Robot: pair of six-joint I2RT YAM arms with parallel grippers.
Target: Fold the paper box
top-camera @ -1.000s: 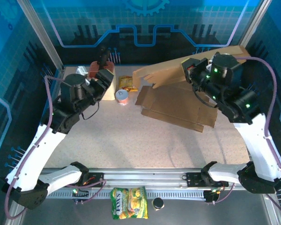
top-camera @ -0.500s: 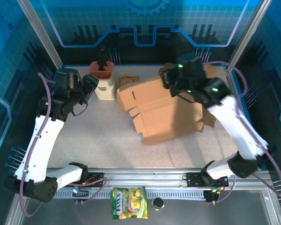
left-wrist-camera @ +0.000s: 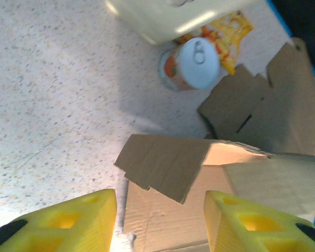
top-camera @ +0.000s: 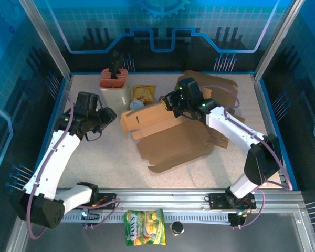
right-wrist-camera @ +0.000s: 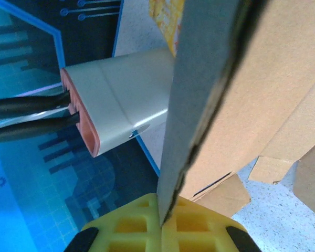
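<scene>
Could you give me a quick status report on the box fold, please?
Right gripper shut on paper box panel. Left gripper open, nothing held. Can close beside box.

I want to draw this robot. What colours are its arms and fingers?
The left arm and right arm are white with black joints and thin purple cables. Their fingers are chunky yellow with square hollows.

Blue circuit-patterned walls (top-camera: 163,31) enclose a brightly lit, speckled beige table (top-camera: 110,163).
</scene>
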